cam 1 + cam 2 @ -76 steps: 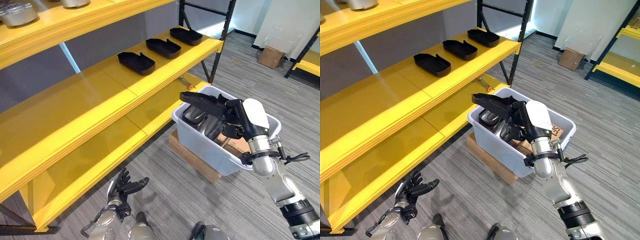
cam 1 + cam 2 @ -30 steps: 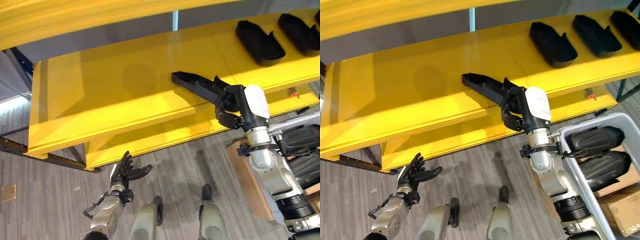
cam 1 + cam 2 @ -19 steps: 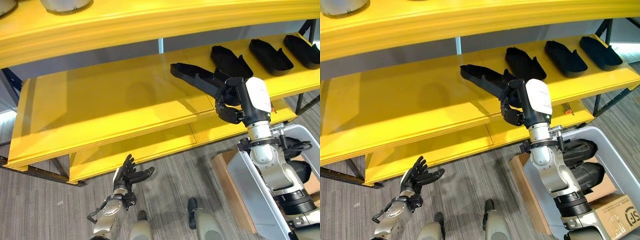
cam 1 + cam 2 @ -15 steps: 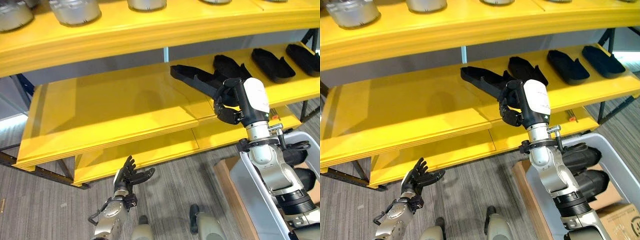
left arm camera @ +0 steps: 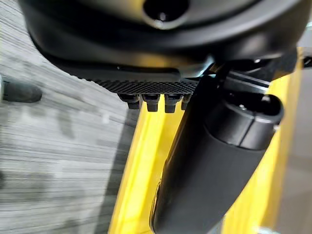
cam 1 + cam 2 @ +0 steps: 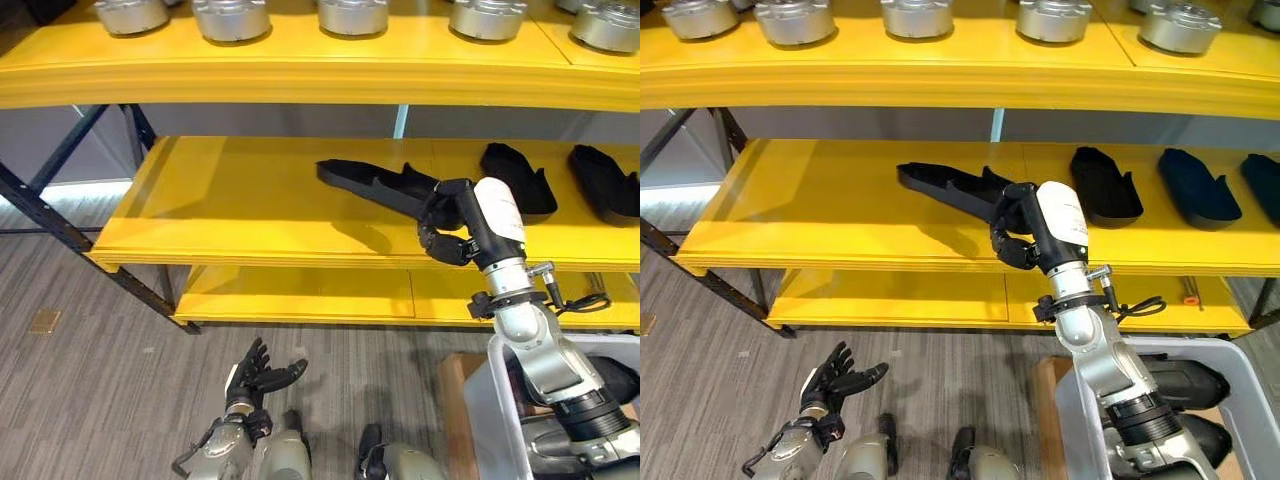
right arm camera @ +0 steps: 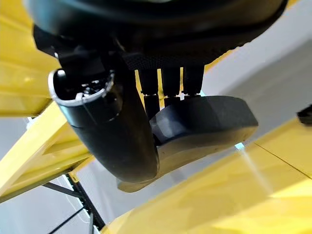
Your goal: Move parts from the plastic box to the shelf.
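My right hand (image 6: 447, 222) is shut on a long black moulded part (image 6: 372, 185), held out over the yellow middle shelf (image 6: 250, 215), its far end pointing left above the board. In the right wrist view the same black part (image 7: 204, 122) sits clamped between thumb and fingers. Other black parts (image 6: 518, 180) lie further right on the shelf. The grey plastic box (image 6: 1085, 425) stands on the floor at the lower right, with dark parts (image 6: 1185, 385) inside. My left hand (image 6: 258, 375) is held well above the floor, open and empty.
Several silver metal tins (image 6: 232, 17) stand along the top shelf. A lower yellow shelf (image 6: 300, 298) runs beneath the middle one. A dark steel upright (image 6: 55, 225) slants at the left. Bare shelf board lies left of the held part.
The camera has swung, so the shelf now faces me squarely. My right hand still holds the black part, now closer over the middle shelf board. The left hand stays at about the same height.
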You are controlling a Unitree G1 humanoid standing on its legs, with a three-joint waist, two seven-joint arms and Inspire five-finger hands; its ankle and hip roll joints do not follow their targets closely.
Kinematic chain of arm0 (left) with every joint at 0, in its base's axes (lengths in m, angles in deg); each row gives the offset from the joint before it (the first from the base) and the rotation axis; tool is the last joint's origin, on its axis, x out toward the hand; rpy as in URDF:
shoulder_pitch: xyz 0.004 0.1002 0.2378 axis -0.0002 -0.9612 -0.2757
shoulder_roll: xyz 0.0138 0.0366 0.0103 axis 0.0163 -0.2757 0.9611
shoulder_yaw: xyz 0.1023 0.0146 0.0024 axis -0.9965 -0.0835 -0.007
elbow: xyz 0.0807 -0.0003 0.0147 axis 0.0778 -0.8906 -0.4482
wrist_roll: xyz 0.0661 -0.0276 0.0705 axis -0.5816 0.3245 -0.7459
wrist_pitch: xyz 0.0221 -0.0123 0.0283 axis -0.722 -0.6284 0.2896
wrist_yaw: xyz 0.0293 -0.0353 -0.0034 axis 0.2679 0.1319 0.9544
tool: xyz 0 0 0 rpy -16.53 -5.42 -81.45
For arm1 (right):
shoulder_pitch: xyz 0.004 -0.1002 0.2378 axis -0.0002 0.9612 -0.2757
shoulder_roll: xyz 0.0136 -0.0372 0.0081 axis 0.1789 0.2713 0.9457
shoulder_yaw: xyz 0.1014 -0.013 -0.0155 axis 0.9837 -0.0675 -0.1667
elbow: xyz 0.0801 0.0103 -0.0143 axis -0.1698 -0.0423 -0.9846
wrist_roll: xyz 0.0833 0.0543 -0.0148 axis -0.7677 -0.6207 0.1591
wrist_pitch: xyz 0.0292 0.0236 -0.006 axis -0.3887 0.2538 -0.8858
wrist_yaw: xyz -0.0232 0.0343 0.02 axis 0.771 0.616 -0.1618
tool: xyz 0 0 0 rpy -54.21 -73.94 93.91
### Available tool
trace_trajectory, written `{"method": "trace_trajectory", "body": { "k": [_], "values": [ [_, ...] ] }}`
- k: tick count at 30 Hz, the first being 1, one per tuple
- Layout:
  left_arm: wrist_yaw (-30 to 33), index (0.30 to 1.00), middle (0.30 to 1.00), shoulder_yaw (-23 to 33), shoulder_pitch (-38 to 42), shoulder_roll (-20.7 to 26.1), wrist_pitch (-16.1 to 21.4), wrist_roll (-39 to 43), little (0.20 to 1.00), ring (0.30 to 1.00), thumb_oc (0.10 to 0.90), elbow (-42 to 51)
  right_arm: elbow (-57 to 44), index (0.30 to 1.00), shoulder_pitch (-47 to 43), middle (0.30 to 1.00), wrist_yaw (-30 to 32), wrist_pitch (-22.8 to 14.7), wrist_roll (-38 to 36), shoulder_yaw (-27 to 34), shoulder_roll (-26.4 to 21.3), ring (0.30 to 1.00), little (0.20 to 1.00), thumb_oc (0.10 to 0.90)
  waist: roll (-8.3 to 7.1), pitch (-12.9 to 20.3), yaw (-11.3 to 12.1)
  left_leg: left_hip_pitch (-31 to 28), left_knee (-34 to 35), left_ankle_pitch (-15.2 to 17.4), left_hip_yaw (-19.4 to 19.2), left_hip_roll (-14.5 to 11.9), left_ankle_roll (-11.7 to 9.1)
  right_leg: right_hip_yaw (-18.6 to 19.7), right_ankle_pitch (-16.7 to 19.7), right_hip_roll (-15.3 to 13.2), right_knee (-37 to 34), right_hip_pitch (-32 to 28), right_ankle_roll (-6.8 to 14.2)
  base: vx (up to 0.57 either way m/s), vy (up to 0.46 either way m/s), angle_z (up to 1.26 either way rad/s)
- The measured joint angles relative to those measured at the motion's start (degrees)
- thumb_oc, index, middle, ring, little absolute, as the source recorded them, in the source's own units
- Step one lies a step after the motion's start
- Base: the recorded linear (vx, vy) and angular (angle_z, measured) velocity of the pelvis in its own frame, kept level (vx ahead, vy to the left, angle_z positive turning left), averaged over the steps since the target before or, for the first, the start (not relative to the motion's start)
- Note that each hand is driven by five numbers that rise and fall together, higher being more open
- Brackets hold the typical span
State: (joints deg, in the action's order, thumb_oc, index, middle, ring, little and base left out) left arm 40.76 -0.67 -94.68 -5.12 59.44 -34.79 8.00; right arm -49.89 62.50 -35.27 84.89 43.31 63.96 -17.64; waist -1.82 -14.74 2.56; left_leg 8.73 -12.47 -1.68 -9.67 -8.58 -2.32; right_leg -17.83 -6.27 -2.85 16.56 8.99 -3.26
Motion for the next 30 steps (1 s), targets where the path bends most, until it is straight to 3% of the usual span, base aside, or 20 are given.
{"method": "trace_trajectory", "body": {
  "k": [2, 7, 11, 21, 25, 27, 28, 29, 30],
  "values": [
    [-0.52, 1.000, 1.000, -0.17, 0.92, -0.26, 0.04, -0.36, 1.000, 1.000, 0.900, 0.06, 0.02, 0.300, 0.94, 0.300, -0.09, 0.44, 0.02, 1.11, -0.03, 0.300, 0.300, 0.400, 0.28, -0.17, -1.60, -2.71, 4.09, 0.21, -1.23, 0.56, -0.47, -0.65, 0.25, -0.22, -0.10, 0.10, -0.15, 0.09, 0.152, 0.16],
    [-1.31, 1.000, 1.000, 0.34, 2.42, -0.50, 0.10, -0.48, 1.000, 1.000, 0.900, -0.03, 0.05, 0.300, 1.45, 0.300, -0.46, 1.70, 0.02, 1.54, -0.06, 0.300, 0.300, 0.400, 0.71, -0.19, -2.15, -4.46, 5.90, 0.46, -3.70, 2.69, 0.37, 0.87, 0.95, -2.20, -0.39, 0.37, 0.89, 0.10, 0.108, -0.15],
    [-1.18, 1.000, 1.000, 2.01, 2.61, -0.51, 0.25, -0.59, 1.000, 1.000, 0.900, 0.13, 0.04, 0.300, 1.44, 0.300, -0.68, 1.69, 0.10, 1.53, -0.05, 0.300, 0.300, 0.400, 0.76, -0.16, -1.74, -4.81, 5.60, 1.52, -4.31, 4.02, 1.64, 1.22, 1.65, -3.50, -0.75, -0.03, 1.70, 0.05, 0.044, -0.02],
    [-0.99, 1.000, 1.000, 2.15, 2.26, -0.67, 0.24, -0.61, 1.000, 1.000, 0.900, 0.16, 0.03, 0.300, 0.85, 0.300, -1.19, 1.69, 0.52, 1.49, 0.19, 0.300, 0.300, 0.400, 0.76, -0.14, 0.21, -6.72, 6.32, 2.41, -4.34, 4.79, 2.63, 1.29, 2.51, -3.68, -3.52, -2.88, 2.74, 0.01, 0.031, 0.01],
    [-0.98, 1.000, 1.000, 1.53, 2.39, -0.63, 0.24, -0.80, 1.000, 1.000, 0.900, 0.39, 0.05, 0.300, 0.83, 0.300, -1.19, 1.69, 0.61, 1.52, 0.18, 0.300, 0.300, 0.400, 0.66, -0.19, 0.28, -6.01, 4.72, 3.40, -4.10, 5.49, 3.19, 1.72, 1.79, -4.87, 0.50, -1.42, 3.96, -0.07, 0.073, 0.03],
    [-1.00, 1.000, 1.000, 0.65, 2.84, -0.49, 0.26, -1.11, 1.000, 1.000, 0.900, 0.58, 0.10, 0.300, 0.69, 0.300, -1.19, 1.75, 0.69, 1.56, 0.18, 0.300, 0.300, 0.400, 0.61, -0.22, -1.12, -4.35, 3.51, 4.24, -3.07, 6.27, 4.10, 3.94, 1.08, -6.58, 7.61, 2.14, 5.86, -0.08, 0.009, 0.33],
    [-1.05, 1.000, 1.000, 0.12, 3.14, -0.25, 0.26, -1.80, 1.000, 1.000, 0.900, 0.67, 0.11, 0.300, 0.70, 0.300, -1.18, 1.85, 0.70, 1.54, 0.20, 0.300, 0.300, 0.400, 0.57, -0.25, -1.57, -3.56, 2.55, 4.21, -2.57, 6.35, 4.08, 6.69, 0.88, -6.78, 8.78, 3.31, 6.65, -0.06, -0.112, 0.31],
    [-1.25, 1.000, 1.000, -0.31, 3.61, -0.18, 0.26, -2.20, 1.000, 1.000, 0.900, 0.73, 0.13, 0.300, 0.44, 0.300, -1.17, 1.84, 0.74, 1.52, 0.12, 0.300, 0.300, 0.400, 0.78, -0.38, -1.66, -2.38, 1.60, 3.77, -2.82, 6.22, 4.08, 9.87, -1.56, -7.48, 8.89, 3.64, 7.22, -0.04, -0.107, 0.14],
    [-1.21, 1.000, 1.000, -0.34, 3.90, -0.45, 0.26, -2.18, 1.000, 1.000, 0.900, 0.75, 0.17, 0.300, 0.15, 0.300, -1.17, 1.84, 0.89, 1.50, 0.14, 0.300, 0.300, 0.400, 1.38, -0.63, -1.26, -1.62, 0.65, 3.86, -2.90, 5.98, 4.21, 9.80, -2.57, -9.71, 9.60, 3.92, 7.76, -0.04, -0.247, -0.12]
  ]
}}
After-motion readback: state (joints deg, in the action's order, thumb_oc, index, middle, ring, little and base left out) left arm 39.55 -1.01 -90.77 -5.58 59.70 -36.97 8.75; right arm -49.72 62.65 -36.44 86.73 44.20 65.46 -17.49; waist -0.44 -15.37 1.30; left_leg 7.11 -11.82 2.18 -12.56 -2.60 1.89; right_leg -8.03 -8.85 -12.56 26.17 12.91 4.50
